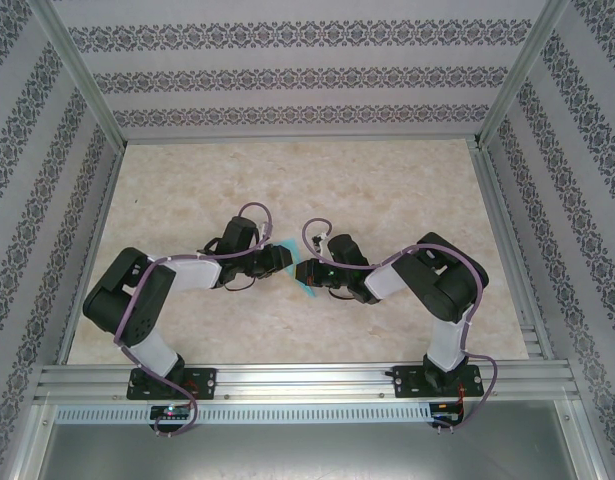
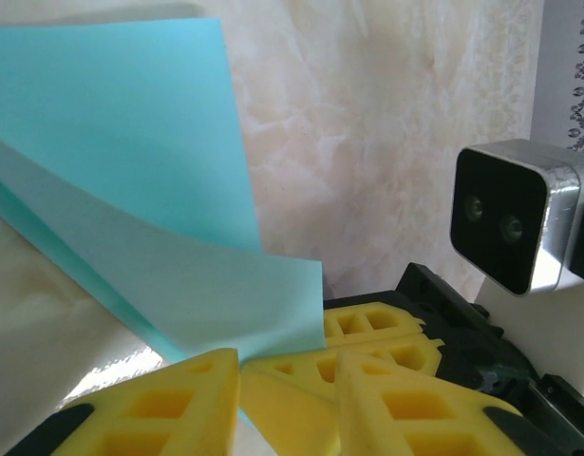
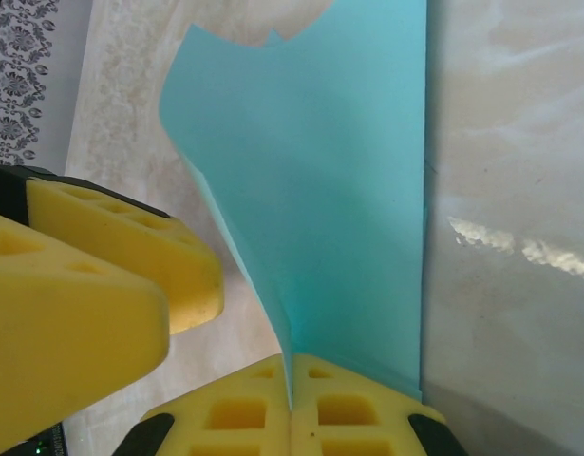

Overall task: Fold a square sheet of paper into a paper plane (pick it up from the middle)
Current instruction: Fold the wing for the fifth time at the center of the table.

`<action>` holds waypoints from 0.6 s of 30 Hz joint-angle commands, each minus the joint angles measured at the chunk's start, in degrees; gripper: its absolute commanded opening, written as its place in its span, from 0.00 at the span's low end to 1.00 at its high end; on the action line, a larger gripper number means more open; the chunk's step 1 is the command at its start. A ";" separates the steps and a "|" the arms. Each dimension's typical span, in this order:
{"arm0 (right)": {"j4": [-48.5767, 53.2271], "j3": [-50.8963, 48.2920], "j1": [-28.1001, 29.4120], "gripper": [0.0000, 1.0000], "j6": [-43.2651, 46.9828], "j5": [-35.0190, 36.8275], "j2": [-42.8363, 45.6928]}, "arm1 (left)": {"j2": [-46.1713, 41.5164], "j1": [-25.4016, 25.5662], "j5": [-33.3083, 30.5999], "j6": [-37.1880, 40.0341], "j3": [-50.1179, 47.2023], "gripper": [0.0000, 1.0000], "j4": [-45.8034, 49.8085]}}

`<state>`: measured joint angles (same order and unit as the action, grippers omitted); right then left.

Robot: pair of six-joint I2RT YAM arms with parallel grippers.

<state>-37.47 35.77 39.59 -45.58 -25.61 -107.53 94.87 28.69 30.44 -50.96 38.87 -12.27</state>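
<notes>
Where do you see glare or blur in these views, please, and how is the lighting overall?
Right wrist: a bright glare streak on the table beside the square sheet of paper, which is crisp. Left wrist: a smaller glare patch on the table at lower left. Top external: soft, even light, no hard shadows.

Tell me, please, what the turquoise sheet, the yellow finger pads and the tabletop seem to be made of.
Square sheet of paper: thin matte paper; it bends in a smooth curve.
Yellow finger pads: probably soft moulded foam or rubber, matte, with square hollows.
Tabletop: glossy marble-look surface, beige veins and glare; real stone or laminate, I cannot tell.
</notes>
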 commanded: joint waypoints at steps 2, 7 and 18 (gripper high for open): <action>2.27 0.62 -0.53 0.00 -0.42 0.25 -1.72 | 1.70 0.82 0.85 1.30 1.40 0.28 -3.02; 2.36 0.79 -0.55 0.00 -0.37 -0.12 -1.99 | 2.72 0.80 0.67 1.34 1.95 0.26 -3.20; 3.25 1.23 -0.57 0.02 -0.25 -0.76 -2.16 | 4.45 0.82 -0.24 1.52 2.28 0.20 -2.74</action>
<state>-36.80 36.56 39.57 -45.58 -25.87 -107.90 98.26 28.69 30.59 -50.96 39.81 -12.67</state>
